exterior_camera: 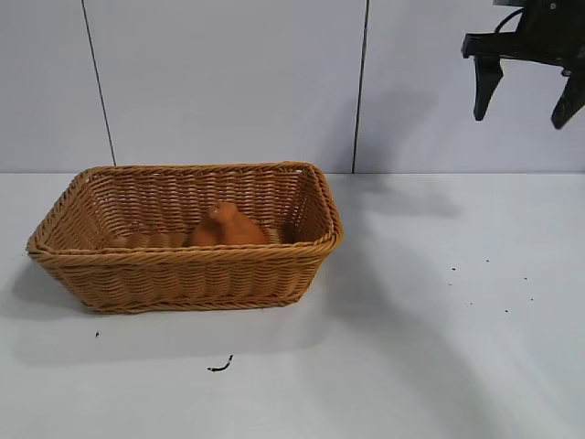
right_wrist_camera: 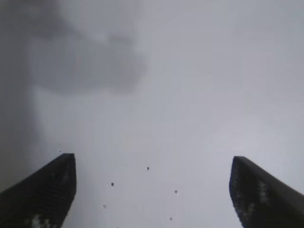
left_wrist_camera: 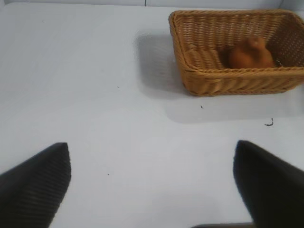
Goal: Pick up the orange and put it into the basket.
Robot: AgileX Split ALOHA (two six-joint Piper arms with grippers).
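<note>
On the white table (exterior_camera: 411, 347) by a panelled wall, basket (exterior_camera: 183, 274) is holding orange (exterior_camera: 228, 229); right gripper (exterior_camera: 526, 101) and left gripper (left_wrist_camera: 152, 185) are both hanging spread, empty.

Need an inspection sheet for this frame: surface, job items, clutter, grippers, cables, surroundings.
Surface: white table, small dark specks at its right side.
Job's things: orange lies inside the basket, toward its right half; basket upright on the table's left part.
Clutter: one small dark curled scrap on the table in front of the basket.
Grippers: right gripper high above the table's right side, jaws open, nothing between them. Left gripper seen only in its wrist view, jaws open and empty, over bare table away from the basket.
Cables: a dark cable above the right gripper.
Surroundings: pale panelled wall behind the table.
</note>
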